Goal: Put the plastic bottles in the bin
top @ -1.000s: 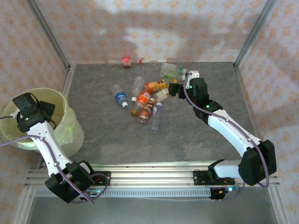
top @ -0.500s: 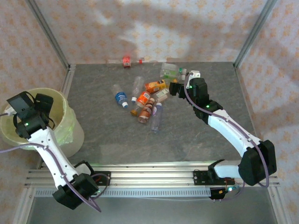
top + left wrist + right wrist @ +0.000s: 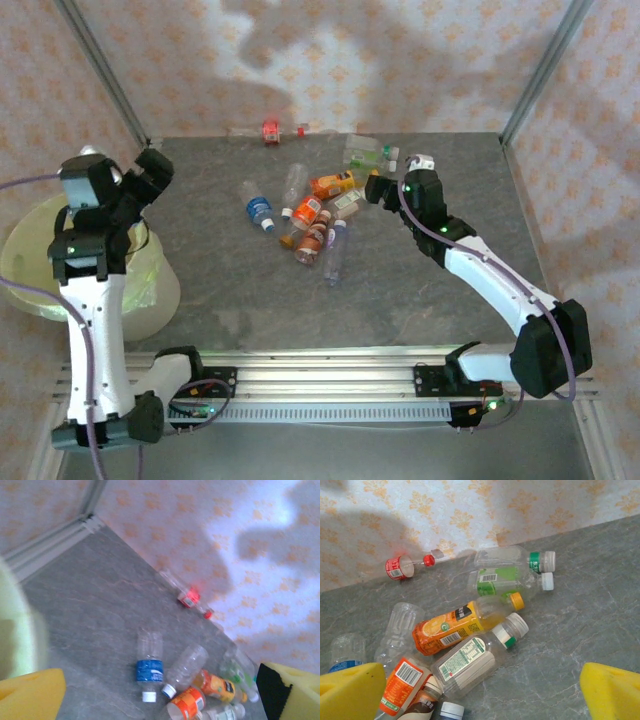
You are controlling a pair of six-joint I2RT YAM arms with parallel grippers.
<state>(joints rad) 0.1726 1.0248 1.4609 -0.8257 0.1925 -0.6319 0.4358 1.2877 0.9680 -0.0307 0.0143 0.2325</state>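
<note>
Top external view: on the grey table (image 3: 430,290) the bin (image 3: 150,285) stands far left and the bottles (image 3: 315,215) lie heaped mid-table. The left hand (image 3: 150,170), near the bin, gapes empty. The right hand (image 3: 372,188), also wide and empty, sits beside the heap. The left hand should next descend on one.

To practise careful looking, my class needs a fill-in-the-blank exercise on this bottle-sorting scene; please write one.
1. The bin is on the robot's ___ side.
2. The blue-labelled bottle has a ___ cap.
3. The red-labelled bottle lies against the back ___.
4. The left gripper and the right gripper are both ___.
Missing words: left; white; wall; open.
</note>
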